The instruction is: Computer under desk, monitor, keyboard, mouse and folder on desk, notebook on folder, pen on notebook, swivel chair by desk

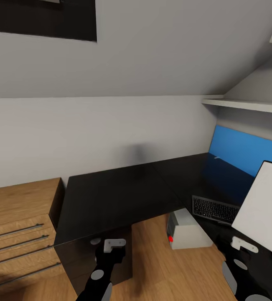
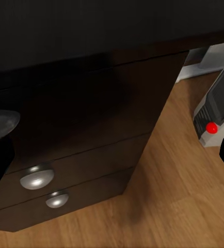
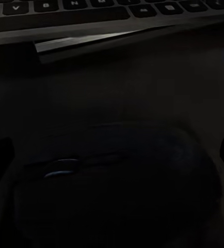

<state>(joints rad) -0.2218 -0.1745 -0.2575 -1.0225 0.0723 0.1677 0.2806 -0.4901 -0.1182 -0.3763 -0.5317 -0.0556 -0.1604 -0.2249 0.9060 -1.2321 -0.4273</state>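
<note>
Right pincer (image 3: 112, 152) released, dark fingertips wide apart at either edge of the right wrist view, hanging low over the glossy black table (image 1: 110, 196). Between those fingertips, a dark rounded body with a faint glint like a scroll wheel: most likely the mouse (image 3: 117, 191), though barely distinguishable from the black top. Lies just on the near side of the keyboard (image 1: 215, 209), apart from it, almost directly beneath the right pincer. Long axis seemingly parallel to the keyboard's front edge, so running from one fingertip toward the other rather than across the gap; too dim to be sure. Probably calls for a wrist turn before closing, if a grasp is intended at all, since already on the table next to the keyboard.

Left pincer (image 2: 112, 160) likewise released, nothing between its fingertips, down on the side of the keyboard toward the room, facing the black drawers (image 2: 81, 155) with round silver knobs. Far from the mouse; right arm clearly the nearer one.

Monitor (image 1: 265, 209) standing just beside the keyboard, white back toward the head camera. Computer (image 1: 188, 230) on the wooden floor (image 1: 161, 271) below and just to the room side of the keyboard, red dot on its front, tucked partly under the table edge.
</note>
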